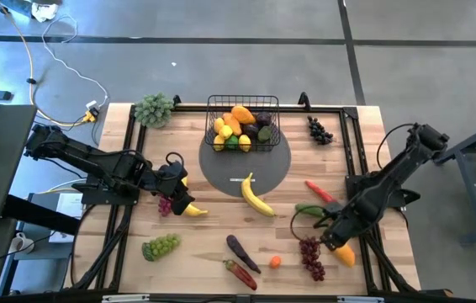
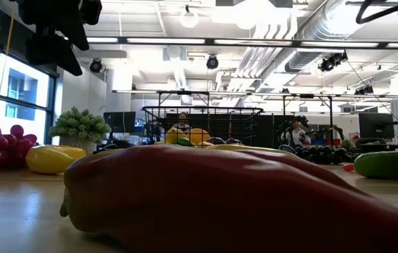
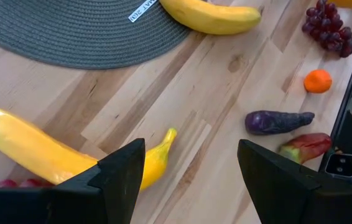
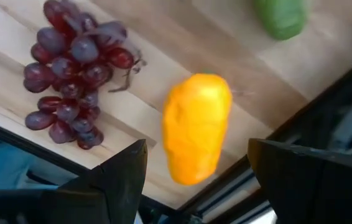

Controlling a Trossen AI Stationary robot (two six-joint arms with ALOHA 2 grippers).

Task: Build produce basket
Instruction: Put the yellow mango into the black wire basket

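Observation:
The black wire basket (image 1: 242,126) stands on the round grey mat (image 1: 221,172), with yellow, orange, green and dark fruit inside; it also shows far off in the low view (image 2: 202,123). My left gripper (image 1: 179,199) (image 3: 191,180) is open, well above the table's left part. A yellow banana (image 3: 45,149) (image 1: 194,210) lies on the wood there, its thin end (image 3: 165,140) below the fingers, red grapes (image 1: 165,204) beside it. My right gripper (image 1: 337,238) (image 4: 198,186) is open above an orange-yellow mango (image 4: 196,127) (image 1: 345,253) lying near the table's right near corner.
A second banana (image 1: 256,198) lies across the mat's near rim. On the wood lie green grapes (image 1: 161,246), an eggplant (image 1: 242,252), a red pepper (image 1: 240,273), a small orange (image 1: 275,262), dark red grapes (image 1: 311,257), a cucumber (image 1: 309,210), black grapes (image 1: 320,130) and a leafy bunch (image 1: 154,109).

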